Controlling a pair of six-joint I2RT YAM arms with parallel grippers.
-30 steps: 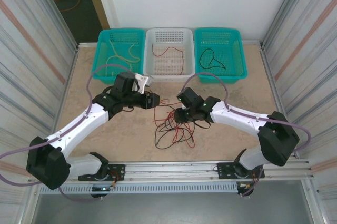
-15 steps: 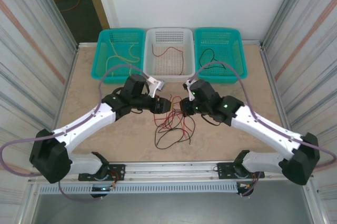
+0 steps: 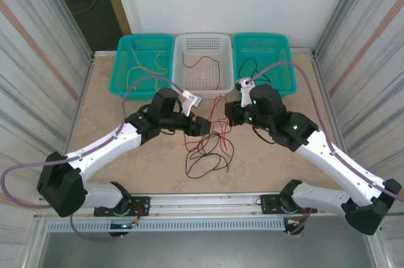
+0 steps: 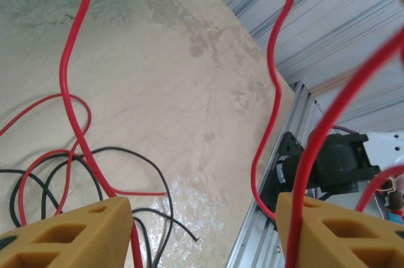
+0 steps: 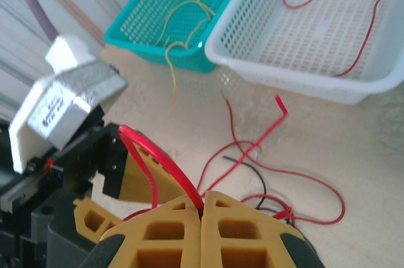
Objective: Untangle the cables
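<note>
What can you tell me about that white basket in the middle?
The white basket is a rectangular, open-topped tub of what looks like plastic, its walls and floor pierced with small holes. It stands upright at the far edge of the table, close between two teal baskets. One red cable lies loosely curved on its floor.

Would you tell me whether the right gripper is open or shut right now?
Shut: the right gripper has its fingers pressed together, pinching a red cable.

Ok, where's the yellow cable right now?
In the top view the yellow cable lies in the teal basket at the far left of the table, right beside the white basket and well beyond the left gripper.
</note>
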